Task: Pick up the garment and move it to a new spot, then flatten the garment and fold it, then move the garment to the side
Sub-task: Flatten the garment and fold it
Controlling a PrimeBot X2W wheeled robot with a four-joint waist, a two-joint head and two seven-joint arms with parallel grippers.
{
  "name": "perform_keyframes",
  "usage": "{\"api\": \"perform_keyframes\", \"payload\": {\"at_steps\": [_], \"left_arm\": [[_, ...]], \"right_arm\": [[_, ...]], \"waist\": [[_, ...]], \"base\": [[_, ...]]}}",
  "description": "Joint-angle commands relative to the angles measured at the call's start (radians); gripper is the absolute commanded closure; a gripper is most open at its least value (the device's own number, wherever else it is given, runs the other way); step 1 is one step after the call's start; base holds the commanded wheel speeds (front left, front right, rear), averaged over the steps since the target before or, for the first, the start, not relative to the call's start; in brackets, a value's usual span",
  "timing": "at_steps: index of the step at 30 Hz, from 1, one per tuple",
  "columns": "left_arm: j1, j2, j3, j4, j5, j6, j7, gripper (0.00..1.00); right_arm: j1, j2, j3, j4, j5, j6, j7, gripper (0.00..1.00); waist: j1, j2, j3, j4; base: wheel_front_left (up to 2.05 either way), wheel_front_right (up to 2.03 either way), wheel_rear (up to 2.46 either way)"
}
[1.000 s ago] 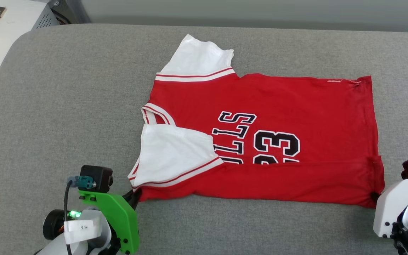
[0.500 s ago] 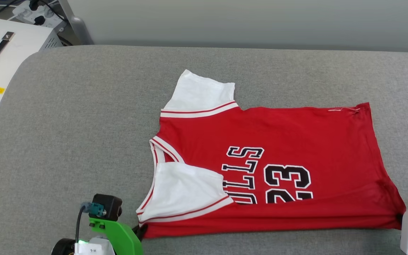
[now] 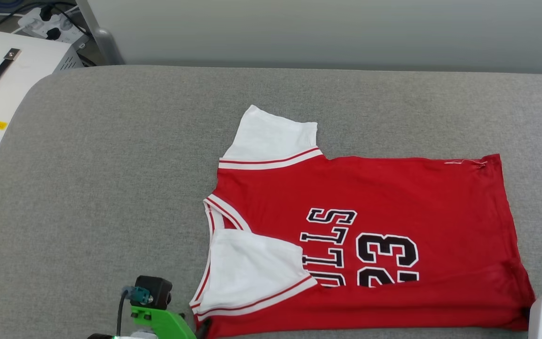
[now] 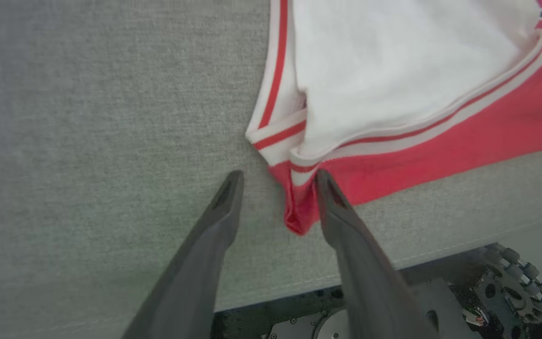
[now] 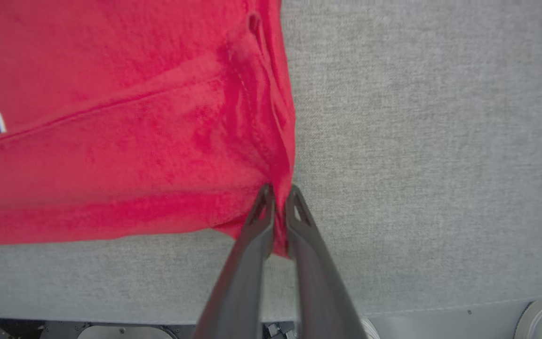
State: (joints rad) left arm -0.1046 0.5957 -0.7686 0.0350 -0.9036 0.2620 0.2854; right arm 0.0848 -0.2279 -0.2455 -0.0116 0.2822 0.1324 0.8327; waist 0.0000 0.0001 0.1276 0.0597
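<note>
The garment (image 3: 393, 197), a red T-shirt with white sleeves and black "23" lettering, lies flat on the grey padded table (image 3: 111, 165), its near long edge folded over. My left gripper (image 4: 278, 181) stands open, and the garment's red near-left corner (image 4: 299, 214) lies loose between its fingers, against the right one. The near sleeve (image 4: 393, 61) lies just beyond that corner. My right gripper (image 5: 280, 193) is shut on the garment's near-right hem corner (image 5: 278, 174), with creases running out from the pinch.
A white box with a black handle (image 3: 3, 89) and a power strip (image 3: 40, 19) stand off the table's far left corner. A grey wall (image 3: 327, 28) runs behind the table. The table's near edge (image 4: 275, 287) lies close under both grippers, with my wheeled base (image 4: 515, 278) below.
My left gripper has opened and let go of the garment's near-left corner. The right gripper stays shut on the hem corner. The head camera has moved, so the whole picture sits lower.
</note>
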Motion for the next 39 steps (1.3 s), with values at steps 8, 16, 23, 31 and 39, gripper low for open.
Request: {"api": "perform_keyframes", "payload": {"at_steps": [8, 16, 23, 31, 39], "left_arm": [[-0.056, -0.030, 0.058, 0.017, 0.077, -0.020, -0.216, 0.00], [-0.071, -0.065, 0.120, 0.007, 0.143, -0.039, -0.477, 0.00], [-0.038, -0.107, 0.182, -0.005, 0.184, -0.036, -0.542, 0.00], [0.028, -0.227, 0.353, -0.054, 0.320, -0.095, -0.547, 0.00], [0.080, -0.324, 0.458, -0.009, 0.425, -0.205, -0.547, 0.00]], "right_arm": [[-0.035, 0.001, 0.018, -0.018, 0.017, -0.002, -0.177, 0.00], [-0.058, 0.027, 0.035, -0.093, 0.051, -0.002, -0.457, 0.00], [-0.035, 0.043, 0.082, -0.130, 0.046, -0.002, -0.657, 0.00], [-0.021, 0.069, 0.126, -0.115, 0.011, -0.002, -0.789, 0.00], [-0.032, 0.062, 0.165, -0.082, 0.005, -0.002, -0.854, 0.00]], "waist": [[0.0000, -0.0001, -0.042, 0.001], [0.0000, -0.0001, -0.075, 0.000], [0.0000, -0.0001, -0.083, 0.002], [0.0000, -0.0001, -0.078, 0.001], [0.0000, -0.0001, -0.070, -0.012]], "base": [[0.00, 0.00, 0.00], [0.00, 0.00, 0.00], [0.00, 0.00, 0.00], [0.00, 0.00, 0.00], [0.00, 0.00, 0.00]]}}
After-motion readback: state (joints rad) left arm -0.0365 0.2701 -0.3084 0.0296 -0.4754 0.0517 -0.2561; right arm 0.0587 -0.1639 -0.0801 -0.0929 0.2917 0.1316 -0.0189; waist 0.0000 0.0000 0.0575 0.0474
